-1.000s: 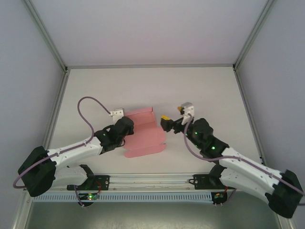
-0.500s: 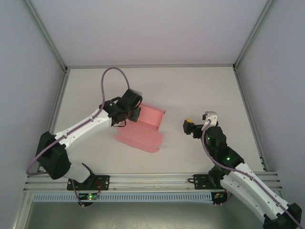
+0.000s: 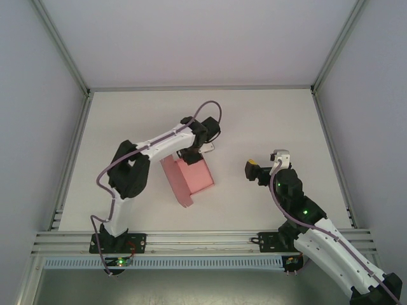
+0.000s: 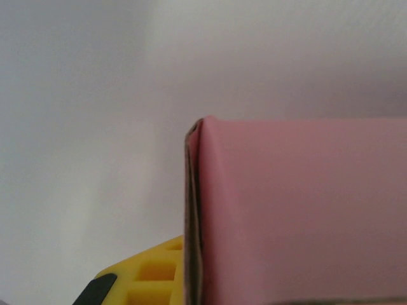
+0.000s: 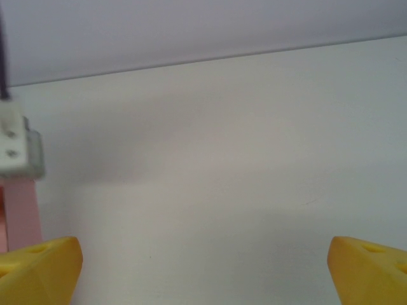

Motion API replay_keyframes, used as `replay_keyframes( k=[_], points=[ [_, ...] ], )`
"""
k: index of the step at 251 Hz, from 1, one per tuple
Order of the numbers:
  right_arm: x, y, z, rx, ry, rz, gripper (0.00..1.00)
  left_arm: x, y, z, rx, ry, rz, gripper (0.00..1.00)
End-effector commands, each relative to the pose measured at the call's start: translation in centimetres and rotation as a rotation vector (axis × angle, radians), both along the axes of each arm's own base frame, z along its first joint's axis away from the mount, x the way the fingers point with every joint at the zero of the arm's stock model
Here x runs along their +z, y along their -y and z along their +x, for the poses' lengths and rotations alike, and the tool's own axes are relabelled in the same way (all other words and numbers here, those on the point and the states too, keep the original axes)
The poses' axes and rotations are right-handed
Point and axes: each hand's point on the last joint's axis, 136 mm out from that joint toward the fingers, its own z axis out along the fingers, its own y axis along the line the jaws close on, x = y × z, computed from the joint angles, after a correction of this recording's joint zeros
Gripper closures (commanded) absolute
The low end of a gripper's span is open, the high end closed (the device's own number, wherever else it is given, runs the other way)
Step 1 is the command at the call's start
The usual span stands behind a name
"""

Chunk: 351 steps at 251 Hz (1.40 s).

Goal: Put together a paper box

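Since a second ago: my left arm has swung out from the near-left and now reaches across to mid-table, and the pink box, already partly folded, has turned with it. My right arm has pulled back toward the near-right.
Left claw: my left claw (image 3: 196, 151) is pinched nearly closed on the far edge of the paper box (image 3: 187, 178). On my left wrist camera the card (image 4: 305, 210) crowds the lens, and one yellow finger (image 4: 152, 279) sits just beside its folded edge.
Where the box is: mid-table, just left of centre, its near end resting on the white table (image 3: 267, 121) while its far end hangs from my left grip.
Long axis: it seems to run from my left claw down toward the near rail, slanting a little.
Card: thin, matte and plain pink. One crease looks doubled over, two layers showing dark at the edge. I reckon it's limp stuff and will bend if pushed anywhere but on a fold.
Right claw: my right claw (image 3: 252, 170) stands spread wide and holds nothing, its yellow fingertips (image 5: 38, 267) sitting at the bottom corners of my right wrist camera.
Key relation: the box lies to the left of my right claw, apart from it, with bare table between. A pink strip (image 5: 20, 213) peeks in at that camera's left edge. My left arm is the one on it; any right-hand help means travelling left.
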Motion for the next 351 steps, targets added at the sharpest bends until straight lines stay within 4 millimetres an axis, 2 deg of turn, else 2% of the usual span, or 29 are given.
replay_keyframes(
  k=[1,54,95,119,131,148,163,193,227,269,298,309,317,322,334,351],
  points=[
    [-0.9,0.3,-0.1,-0.009,-0.022,0.002,0.02,0.1,-0.8,-0.9,-0.141,-0.088,0.12,1.0],
    [-0.9,0.5,-0.1,-0.016,-0.028,-0.004,0.02,-2.6,2.3,3.0,-0.214,0.045,0.162,1.0],
    [-1.1,0.9,-0.2,-0.031,-0.034,-0.008,0.02,-4.0,4.5,3.7,-0.25,0.074,0.11,1.0],
    [-1.2,1.0,-0.2,-0.035,-0.039,-0.009,0.02,-4.7,5.0,3.6,-0.251,0.067,0.084,0.94],
    [-1.2,1.0,-0.3,-0.033,-0.041,-0.008,0.02,-4.9,5.1,3.7,-0.247,0.075,0.081,0.89],
    [-1.3,1.0,-0.3,-0.029,-0.044,-0.009,0.02,-4.7,5.2,3.6,-0.245,0.071,0.073,0.79],
    [-1.4,0.9,-0.3,-0.026,-0.046,-0.007,0.02,-4.4,5.3,3.5,-0.24,0.067,0.057,0.77],
    [-1.3,0.7,-0.3,-0.012,-0.046,-0.004,0.02,-2.5,5.8,3.4,-0.232,0.09,0.012,0.63],
    [-1.2,0.3,-0.3,0.013,-0.046,-0.001,0.02,0.8,6.7,3.4,-0.224,0.14,-0.071,0.51],
    [-1.3,-0.4,-0.2,0.051,-0.058,-0.002,0.02,4.2,7.6,2.4,-0.229,0.177,-0.18,0.31],
    [-1.4,-0.9,-0.1,0.072,-0.069,-0.006,0.02,4.9,7.6,1.7,-0.234,0.194,-0.221,0.28],
    [-1.3,-1.1,-0.1,0.085,-0.061,-0.007,0.01,5.2,7.5,1.6,-0.217,0.203,-0.229,0.16],
    [-1.2,-1.3,0.0,0.1,-0.054,-0.009,0.02,5.5,7.5,1.5,-0.203,0.214,-0.242,0.01],
    [-1.1,-1.6,0.0,0.112,-0.046,-0.012,0.02,5.9,7.5,1.6,-0.192,0.226,-0.255,0.0],
    [-0.9,-2.2,0.2,0.148,-0.033,-0.019,0.02,7.4,7.6,1.8,-0.147,0.282,-0.304,0.0],
    [-0.5,-3.4,0.4,0.217,-0.023,-0.036,0.01,11.0,7.5,2.4,-0.049,0.405,-0.424,0.0]
  ],
)
